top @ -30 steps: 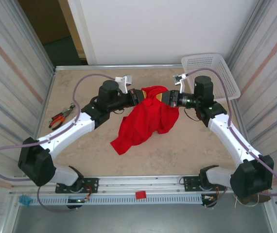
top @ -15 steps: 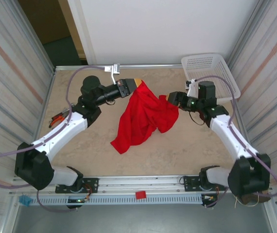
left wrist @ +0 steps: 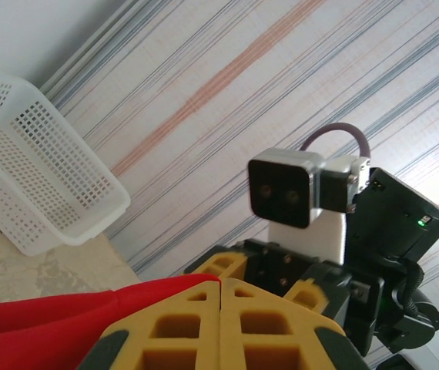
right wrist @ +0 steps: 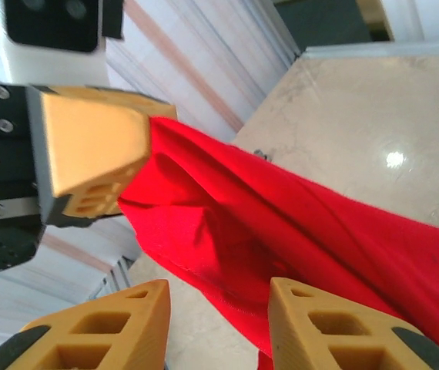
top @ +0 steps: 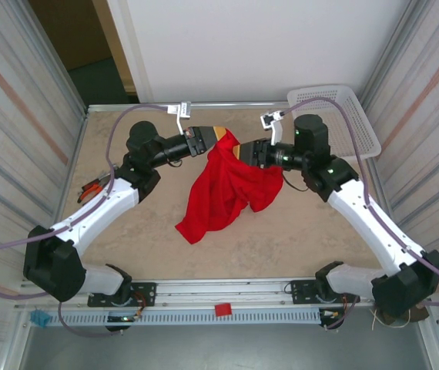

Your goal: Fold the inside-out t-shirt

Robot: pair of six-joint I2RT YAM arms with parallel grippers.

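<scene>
The right gripper (top: pixel 244 150) has come back mid-frame to the soft bright red t-shirt (top: pixel 227 189), jaws open. The left gripper (top: pixel 218 141) pinches its top. Next: grab, then the left gripper lets go.

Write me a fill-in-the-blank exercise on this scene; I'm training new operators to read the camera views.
1. The left hand is shut on the ____ t-shirt.
2. The right hand is ____, clamping nothing, with the cloth's edge beside it.
3. The basket at the table's far right corner is ____ in colour.

Missing words: red; open; white.
</scene>
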